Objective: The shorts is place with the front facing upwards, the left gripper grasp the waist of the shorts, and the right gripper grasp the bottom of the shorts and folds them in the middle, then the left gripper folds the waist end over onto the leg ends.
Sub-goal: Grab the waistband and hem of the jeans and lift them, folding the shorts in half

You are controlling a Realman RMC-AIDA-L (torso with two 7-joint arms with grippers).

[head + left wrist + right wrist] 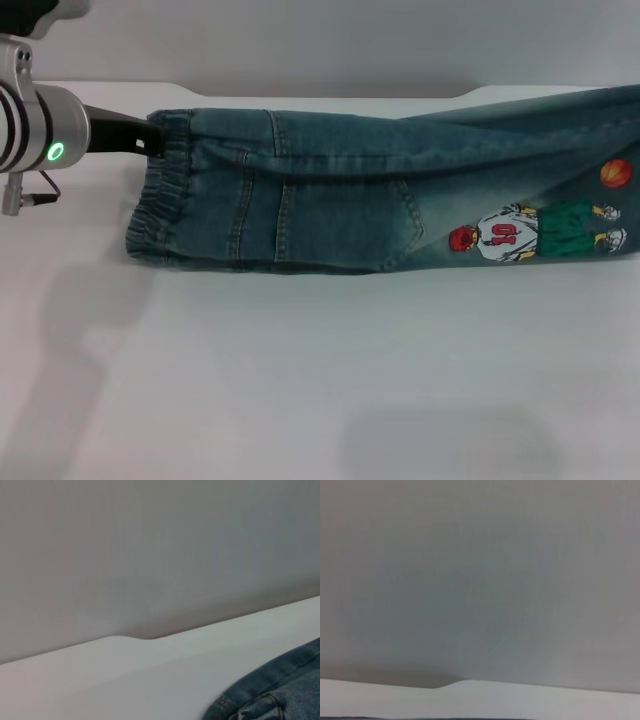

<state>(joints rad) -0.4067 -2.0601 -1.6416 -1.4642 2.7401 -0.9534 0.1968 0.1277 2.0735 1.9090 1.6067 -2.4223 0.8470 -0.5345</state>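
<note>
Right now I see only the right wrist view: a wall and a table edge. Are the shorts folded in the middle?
Observer: Yes, it seems so. In the head view the shorts lie as one long strip across the table.
Operator: Where is the waist?
Observer: The waist is at the robot's left end, with the left gripper at its far corner.
Operator: And the right gripper?
Observer: It shows in no view. The leg end with the cartoon print runs out of the head view on the right.
</note>
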